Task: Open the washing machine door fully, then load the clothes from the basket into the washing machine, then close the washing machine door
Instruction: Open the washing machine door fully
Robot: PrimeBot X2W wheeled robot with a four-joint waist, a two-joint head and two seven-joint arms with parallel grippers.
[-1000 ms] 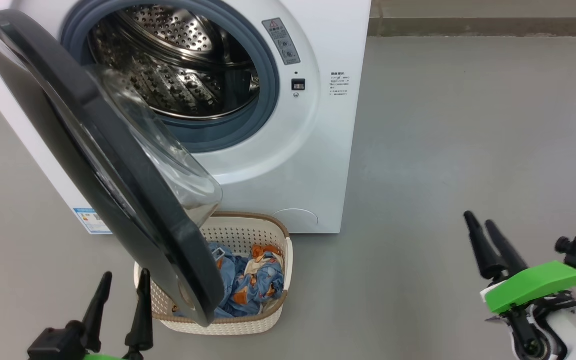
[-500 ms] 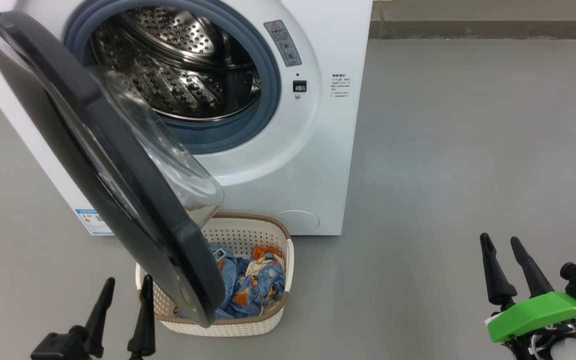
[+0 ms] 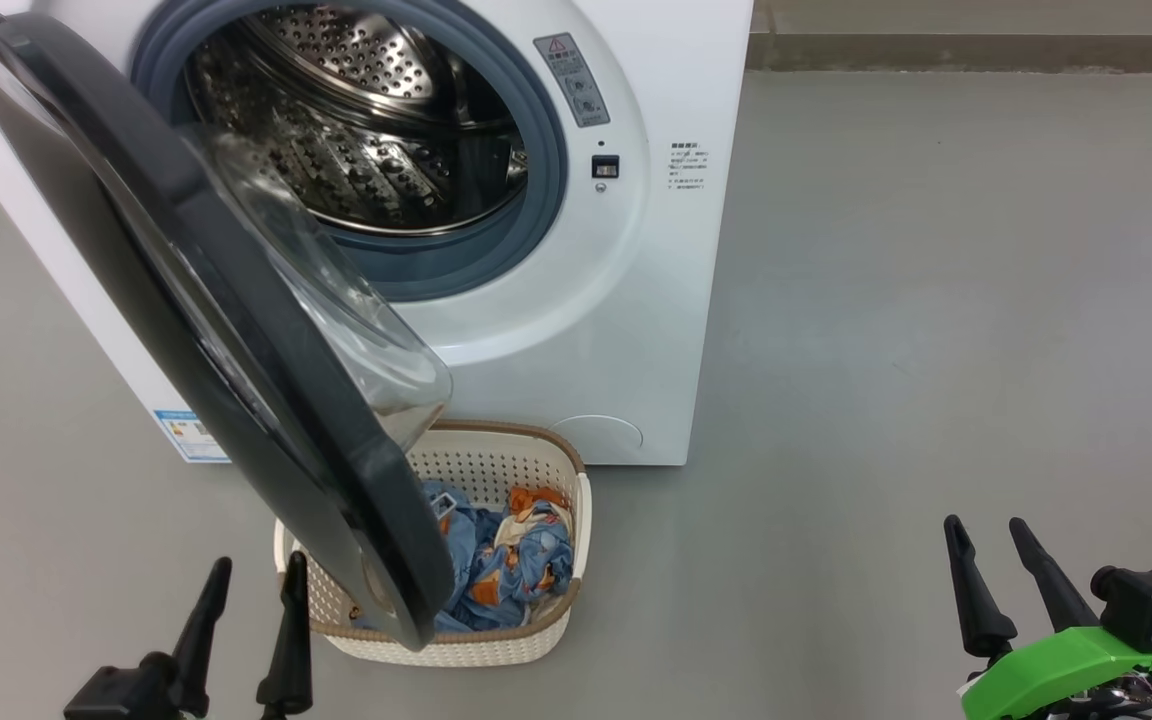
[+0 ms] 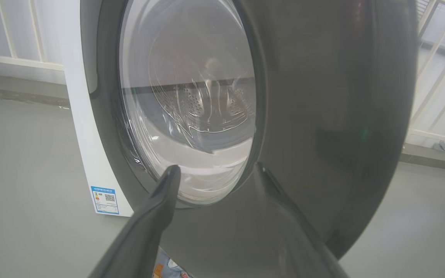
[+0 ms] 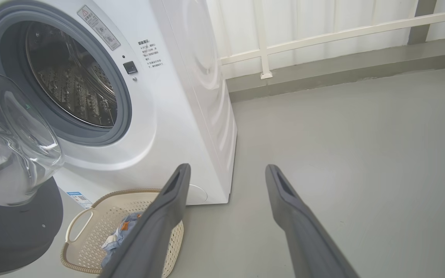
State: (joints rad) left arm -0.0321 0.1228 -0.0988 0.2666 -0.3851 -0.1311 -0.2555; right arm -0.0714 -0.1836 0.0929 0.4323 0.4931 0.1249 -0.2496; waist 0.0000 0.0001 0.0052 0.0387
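Grey floor point(image 3: 886, 300); the washing machine door point(image 3: 226, 300) hangs partly open over the basket point(image 3: 496, 650) of clothes point(image 3: 521, 565). Our left gripper point(image 3: 258, 562) and right gripper point(image 3: 984, 525) gape empty; we should swing it wider.

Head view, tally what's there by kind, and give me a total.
Washing machine: 1
Washing machine door: 1
Basket: 1
Clothes: 1 heap, pieces can't be counted
Grippers: 2, left gripper and right gripper
Total: 6
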